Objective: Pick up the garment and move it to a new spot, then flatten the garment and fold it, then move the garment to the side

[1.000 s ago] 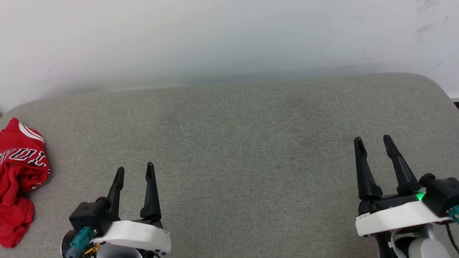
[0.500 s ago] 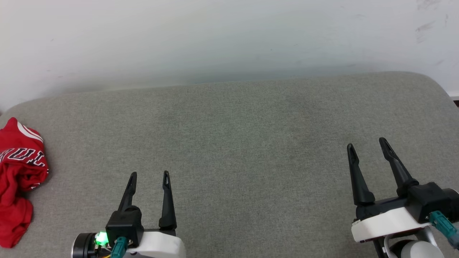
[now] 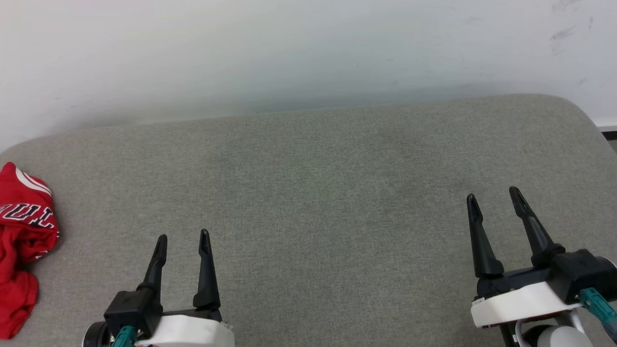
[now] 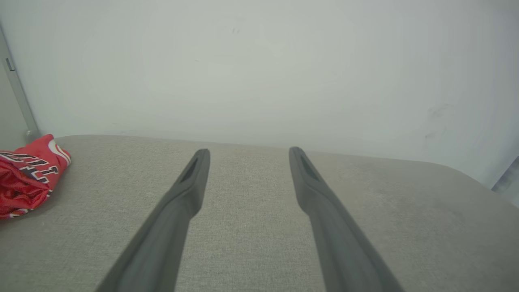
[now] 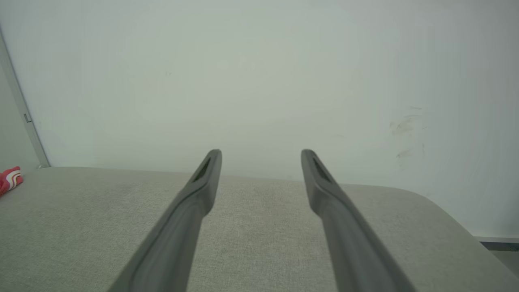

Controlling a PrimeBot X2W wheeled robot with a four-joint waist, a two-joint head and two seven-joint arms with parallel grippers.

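The garment (image 3: 21,241), a red jersey with black white-outlined letters and white trim, lies crumpled at the far left edge of the grey cushion (image 3: 318,193). It also appears in the left wrist view as the garment (image 4: 28,174) at far left, and a corner of the garment (image 5: 10,179) shows in the right wrist view. My left gripper (image 3: 183,237) stands open over the cushion, well to the right of the garment, with nothing between its fingers. At the lower right my right gripper (image 3: 492,196) is open and holds nothing.
A white wall (image 3: 289,53) rises directly behind the cushion. The cushion's rounded right corner (image 3: 585,115) drops off to a darker floor strip. A grey vertical post (image 4: 18,93) stands at the wall's left end.
The left gripper shifted a little left and turned back to its earlier pose. The right gripper stayed nearly still. The whole picture moved slightly, so the garment sits further left and lower.
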